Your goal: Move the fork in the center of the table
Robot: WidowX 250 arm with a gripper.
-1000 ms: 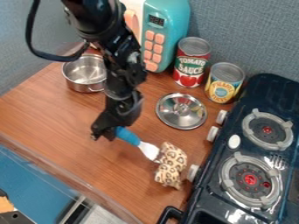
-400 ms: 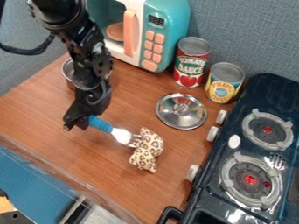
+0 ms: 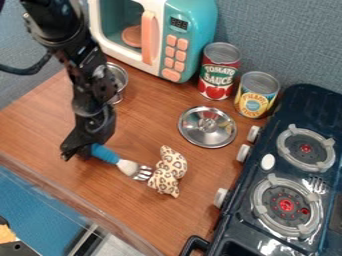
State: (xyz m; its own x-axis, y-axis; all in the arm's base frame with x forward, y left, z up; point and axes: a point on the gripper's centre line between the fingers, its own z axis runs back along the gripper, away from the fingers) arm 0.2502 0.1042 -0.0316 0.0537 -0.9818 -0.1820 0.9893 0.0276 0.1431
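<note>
The fork [image 3: 125, 165], blue-handled with a pale neck and silvery tines, slanted over the desk [image 3: 40, 120], its handle grasped in the hand [image 3: 75, 150], its tines beside a spotted toy [image 3: 167, 172]. Farther back stood a partly hidden metal pot [image 3: 119, 80]; the toy microwave [image 3: 190, 20] held an orange disc [image 3: 131, 36].

- A toy kitchen set up on a wood-grain table [image 3: 40, 117], in what looks like a robotics lab.
- Kitchen signs: 1 teal and white toy microwave [image 3: 195, 30] and 1 dark toy stove [image 3: 304, 107] with 2 ringed burners.
- Beside them, 2 food cans [image 3: 219, 72], 1 metal pot [image 3: 120, 82] and 1 metal lid [image 3: 207, 136].
- Lab signs: 1 black robot arm [image 3: 57, 30] above the table, and gray-blue fabric-textured panels [image 3: 284, 42] behind, like office partitions.
</note>
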